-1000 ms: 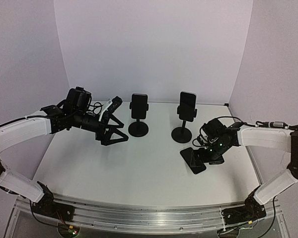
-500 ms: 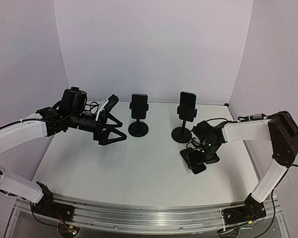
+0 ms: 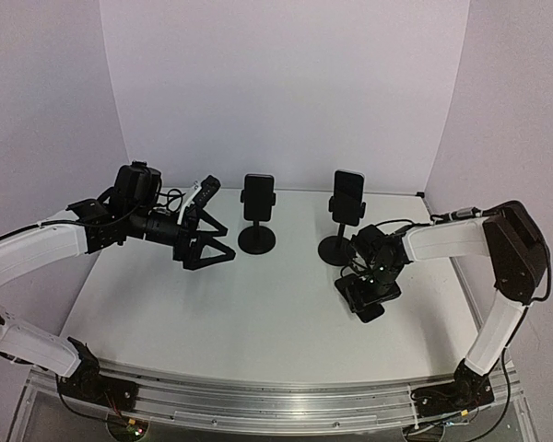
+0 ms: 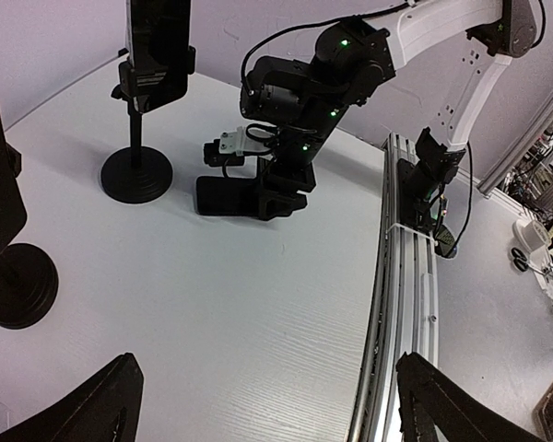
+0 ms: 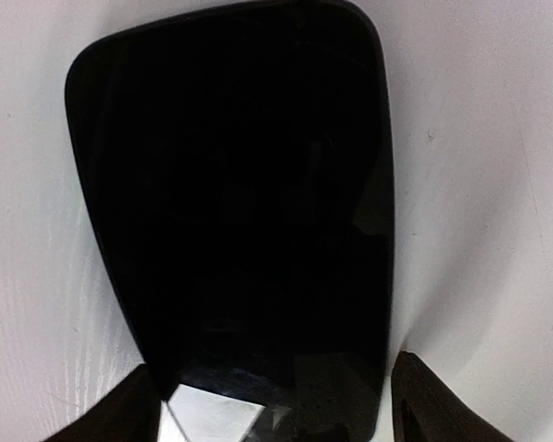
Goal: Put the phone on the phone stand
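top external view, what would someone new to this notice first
Probably the right gripper, low over a black phone lying flat on the right side of the white table. In the wrist view its fingers sit astride the phone's end. Next, the left stand and right stand at the back centre, both seemingly occupied. The left gripper hangs open and empty on the left.

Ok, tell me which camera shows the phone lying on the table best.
Right wrist: the phone nearly fills the frame. Top external shows only its near end and far left corner, the middle hidden by the right gripper; left wrist shows it as a dark slab, obliquely from above and partly hidden by the gripper.
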Controlling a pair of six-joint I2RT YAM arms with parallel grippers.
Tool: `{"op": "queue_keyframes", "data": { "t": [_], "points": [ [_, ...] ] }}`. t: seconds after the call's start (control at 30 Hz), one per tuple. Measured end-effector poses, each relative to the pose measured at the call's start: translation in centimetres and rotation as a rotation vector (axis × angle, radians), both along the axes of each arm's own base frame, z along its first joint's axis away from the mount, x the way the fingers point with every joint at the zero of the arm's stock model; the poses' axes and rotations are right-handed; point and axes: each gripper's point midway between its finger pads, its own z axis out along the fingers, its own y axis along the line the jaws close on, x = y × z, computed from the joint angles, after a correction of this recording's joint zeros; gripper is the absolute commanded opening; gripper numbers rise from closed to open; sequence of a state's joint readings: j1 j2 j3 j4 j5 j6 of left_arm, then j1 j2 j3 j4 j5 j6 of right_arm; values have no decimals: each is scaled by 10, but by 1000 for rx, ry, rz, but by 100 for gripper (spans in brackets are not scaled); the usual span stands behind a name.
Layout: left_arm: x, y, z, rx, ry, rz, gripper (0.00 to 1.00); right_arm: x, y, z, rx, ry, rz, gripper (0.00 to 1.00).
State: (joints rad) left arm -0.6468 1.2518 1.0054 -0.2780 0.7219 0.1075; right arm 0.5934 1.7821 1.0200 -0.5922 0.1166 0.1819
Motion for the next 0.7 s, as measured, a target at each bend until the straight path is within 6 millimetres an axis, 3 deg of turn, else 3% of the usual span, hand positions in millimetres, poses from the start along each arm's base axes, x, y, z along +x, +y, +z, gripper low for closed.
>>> {"op": "queue_keyframes", "data": {
  "t": [0.1,0.53,0.7],
  "points": [
    [0,0,0,0,0,0,95,2,-1,0,-8,-10,-5,52],
    [4,0,0,-12,2,23,93,-8,8,5,42,-63,-9,39],
    [5,1,-17,-19,76,62,91,-20,18,19,120,-127,-17,37]
  ]
}}
